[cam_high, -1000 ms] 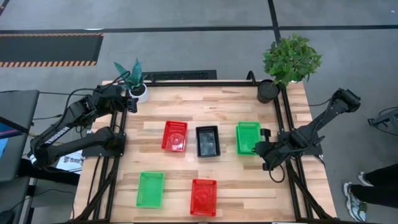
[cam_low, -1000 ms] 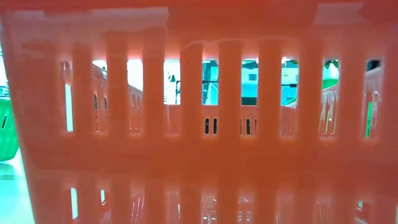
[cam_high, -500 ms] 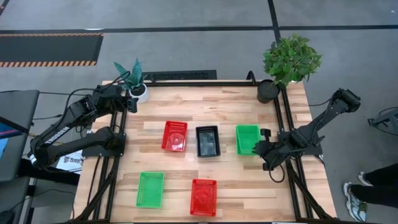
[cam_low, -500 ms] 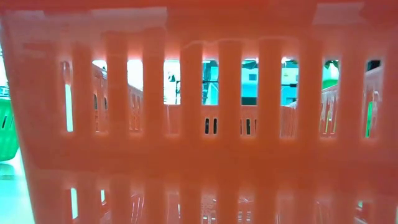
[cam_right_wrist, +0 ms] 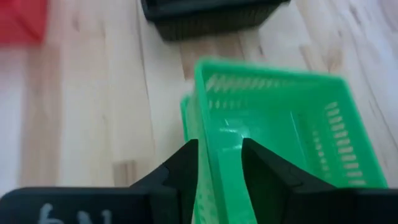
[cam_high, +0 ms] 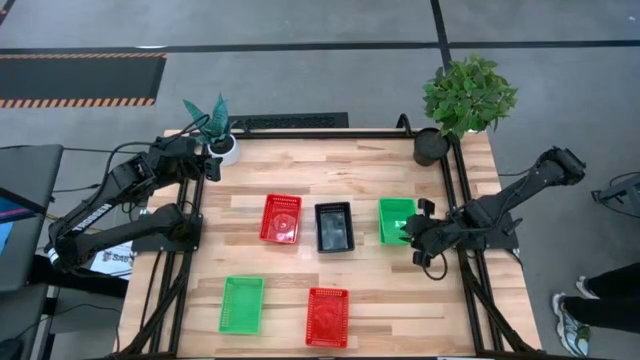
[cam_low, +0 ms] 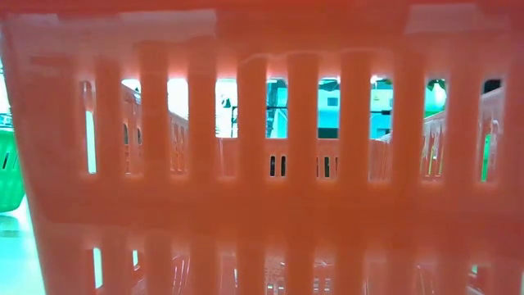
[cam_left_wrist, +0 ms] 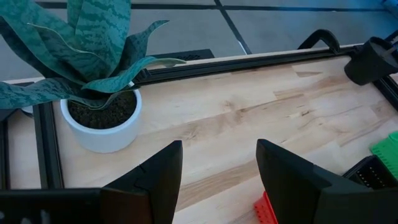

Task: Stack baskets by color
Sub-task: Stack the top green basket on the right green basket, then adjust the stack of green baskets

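Five baskets show in the high view. A red one (cam_high: 281, 218), a black one (cam_high: 335, 227) and a green one (cam_high: 398, 221) stand in a row mid-table. A green one (cam_high: 242, 304) and a red one (cam_high: 328, 316) stand nearer the front. My right gripper (cam_high: 412, 235) is open at the row's green basket (cam_right_wrist: 273, 130), one finger on either side of its near wall (cam_right_wrist: 221, 158). The rim of a second green basket (cam_right_wrist: 185, 118) shows just outside it. My left gripper (cam_left_wrist: 219, 149) waits open by the far left plant.
A white-potted striped plant (cam_high: 214, 130) stands at the far left corner and a bushy plant in a black pot (cam_high: 432, 147) at the far right. The front red basket (cam_low: 262, 164) fills the low view. Bare wood lies at the front right.
The green basket at my right gripper has sunk from a raised, larger-looking pose to lie lower in the row. The right arm has swung slightly, bringing its gripper a little toward the table's far edge.
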Controlling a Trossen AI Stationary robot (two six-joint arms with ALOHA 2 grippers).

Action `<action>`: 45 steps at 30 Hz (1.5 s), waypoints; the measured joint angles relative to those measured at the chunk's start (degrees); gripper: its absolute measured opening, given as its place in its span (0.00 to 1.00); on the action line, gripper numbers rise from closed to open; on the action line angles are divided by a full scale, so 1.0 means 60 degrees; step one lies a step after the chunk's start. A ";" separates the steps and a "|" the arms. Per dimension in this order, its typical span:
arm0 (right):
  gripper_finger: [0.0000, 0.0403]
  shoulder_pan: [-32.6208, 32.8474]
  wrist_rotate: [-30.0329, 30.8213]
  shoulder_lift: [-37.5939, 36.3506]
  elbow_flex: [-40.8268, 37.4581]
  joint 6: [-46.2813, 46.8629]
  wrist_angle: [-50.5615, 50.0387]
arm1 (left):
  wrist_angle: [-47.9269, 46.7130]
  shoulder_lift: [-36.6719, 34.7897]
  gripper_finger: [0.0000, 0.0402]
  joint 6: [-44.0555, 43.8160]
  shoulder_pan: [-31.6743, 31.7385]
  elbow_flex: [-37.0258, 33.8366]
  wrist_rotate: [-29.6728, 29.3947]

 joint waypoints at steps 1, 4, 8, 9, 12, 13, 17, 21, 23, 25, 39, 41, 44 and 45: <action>0.37 -0.0080 -0.0025 -0.0002 0.0137 0.0002 0.0022 | 0.0000 0.0000 0.48 0.0004 0.0003 0.0000 0.0000; 0.39 -0.0311 -0.0036 -0.0006 0.0356 0.0002 0.0028 | 0.0000 0.0000 0.48 0.0060 0.0000 0.0000 -0.0003; 0.39 -0.0627 -0.0046 0.0121 0.0362 -0.0017 -0.0091 | 0.0000 0.0000 0.48 0.0242 0.0003 0.0000 -0.0004; 0.39 -0.0693 -0.0049 0.0220 0.0363 -0.0076 -0.0090 | 0.0000 0.0000 0.48 0.0270 0.0000 0.0000 -0.0004; 0.38 -0.0790 -0.0094 0.0535 0.0363 -0.0159 -0.0071 | -0.0001 -0.0001 0.48 0.0353 0.0002 0.0000 -0.0006; 0.38 -0.0798 -0.0197 0.0694 0.0363 -0.0155 -0.0075 | -0.0004 0.0000 0.48 0.0376 0.0003 0.0000 -0.0007; 0.39 -0.0774 -0.0764 0.1259 0.0363 -0.0158 -0.0063 | 0.0000 0.0000 0.48 0.0419 0.0000 0.0000 -0.0015; 0.39 -0.0670 -0.0881 0.1716 0.0363 -0.0158 0.0003 | 0.0000 0.0000 0.48 0.0423 0.0002 0.0000 -0.0107; 0.38 -0.0654 -0.0880 0.1835 0.0363 -0.0158 0.0007 | 0.0002 -0.0002 0.48 0.0423 0.0002 0.0000 -0.0127; 0.37 -0.0653 -0.0881 0.1876 0.0435 -0.0134 -0.0017 | 0.0002 0.0000 0.48 0.0418 0.0002 0.0000 -0.0127; 0.31 -0.1066 0.0622 0.1063 0.2177 0.4638 -0.2923 | 0.0000 0.0000 0.48 -0.0474 0.0003 0.0000 0.0698; 0.29 -0.1163 0.0749 0.1106 0.2150 0.6810 -0.3910 | 0.0000 0.0000 0.48 -0.0509 0.0000 0.0000 0.0934; 0.26 -0.1187 0.0983 0.1296 0.2047 0.8720 -0.4813 | 0.0000 0.0000 0.48 -0.0503 0.0000 0.0000 0.1026; 0.26 -0.1186 0.1138 0.1331 0.2037 0.9029 -0.4887 | 0.0000 0.0000 0.48 -0.0503 0.0000 0.0000 0.1024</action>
